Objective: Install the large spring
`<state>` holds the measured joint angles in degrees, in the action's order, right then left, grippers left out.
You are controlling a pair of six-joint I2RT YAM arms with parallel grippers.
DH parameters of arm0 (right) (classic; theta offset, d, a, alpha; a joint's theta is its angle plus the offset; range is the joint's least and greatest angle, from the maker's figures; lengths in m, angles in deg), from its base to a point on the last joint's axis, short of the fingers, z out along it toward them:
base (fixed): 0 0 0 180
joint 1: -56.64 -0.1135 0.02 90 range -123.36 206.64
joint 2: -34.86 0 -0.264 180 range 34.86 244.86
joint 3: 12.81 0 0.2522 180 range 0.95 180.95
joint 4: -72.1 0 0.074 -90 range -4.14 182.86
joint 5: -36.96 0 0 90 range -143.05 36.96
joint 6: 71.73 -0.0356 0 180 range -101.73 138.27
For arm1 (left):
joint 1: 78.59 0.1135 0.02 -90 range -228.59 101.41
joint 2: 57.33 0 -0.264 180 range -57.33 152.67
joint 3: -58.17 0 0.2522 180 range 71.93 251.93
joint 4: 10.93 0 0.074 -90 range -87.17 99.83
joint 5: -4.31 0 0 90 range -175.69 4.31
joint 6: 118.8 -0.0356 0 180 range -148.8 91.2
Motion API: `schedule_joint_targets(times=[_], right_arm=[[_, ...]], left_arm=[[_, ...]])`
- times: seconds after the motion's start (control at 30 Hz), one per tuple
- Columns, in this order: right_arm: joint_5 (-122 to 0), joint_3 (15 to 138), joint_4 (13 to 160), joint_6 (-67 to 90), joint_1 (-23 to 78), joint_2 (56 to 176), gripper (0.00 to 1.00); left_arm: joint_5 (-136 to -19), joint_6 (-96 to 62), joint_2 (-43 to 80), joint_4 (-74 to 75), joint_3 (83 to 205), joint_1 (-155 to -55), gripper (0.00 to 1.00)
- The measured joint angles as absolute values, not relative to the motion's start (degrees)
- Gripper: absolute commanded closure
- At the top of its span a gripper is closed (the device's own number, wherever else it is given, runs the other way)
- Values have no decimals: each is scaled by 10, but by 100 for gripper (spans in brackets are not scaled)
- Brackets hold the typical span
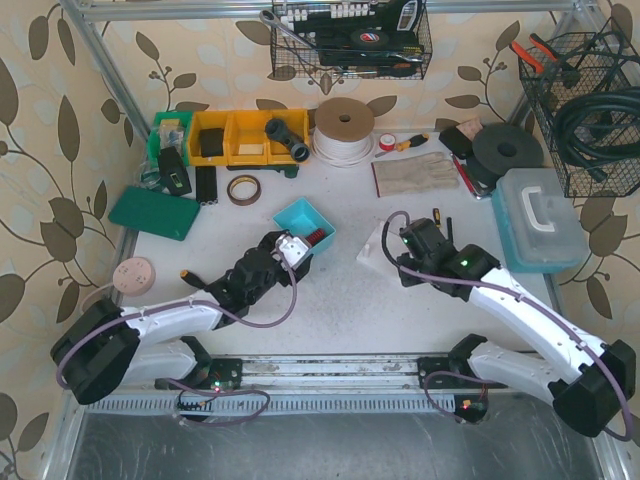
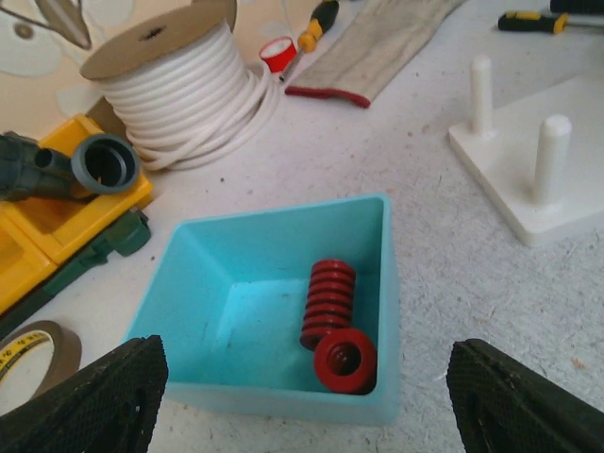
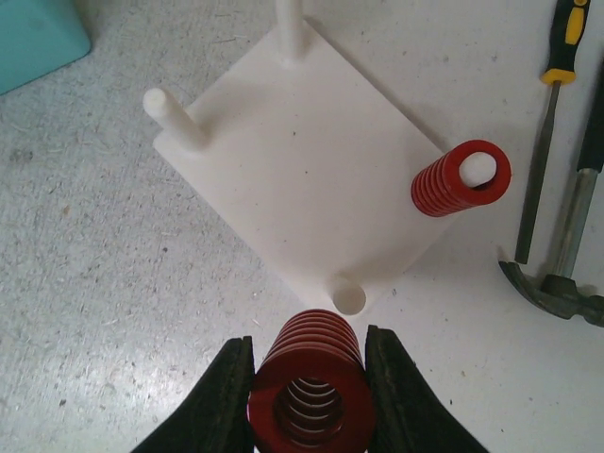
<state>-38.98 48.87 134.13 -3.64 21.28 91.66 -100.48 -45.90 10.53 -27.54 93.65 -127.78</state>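
snugly pinched: ribbed red coil spring (image 3: 311,342)

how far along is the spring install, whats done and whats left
Done: one red spring sits over a peg at a corner of the white base plate. In hand: the right gripper is shut on a second spring, just short of the bare near peg. Left: lower it onto that peg and release. Two more springs lie in the teal bin under the open left gripper.
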Motion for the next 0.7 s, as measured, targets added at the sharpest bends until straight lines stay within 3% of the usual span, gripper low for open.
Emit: schedule_joint_targets(times=[0.7], right_arm=[[-387, 426, 1213, -55, 274, 931, 100]], left_arm=[[-1000, -459, 67, -285, 936, -1278, 14]])
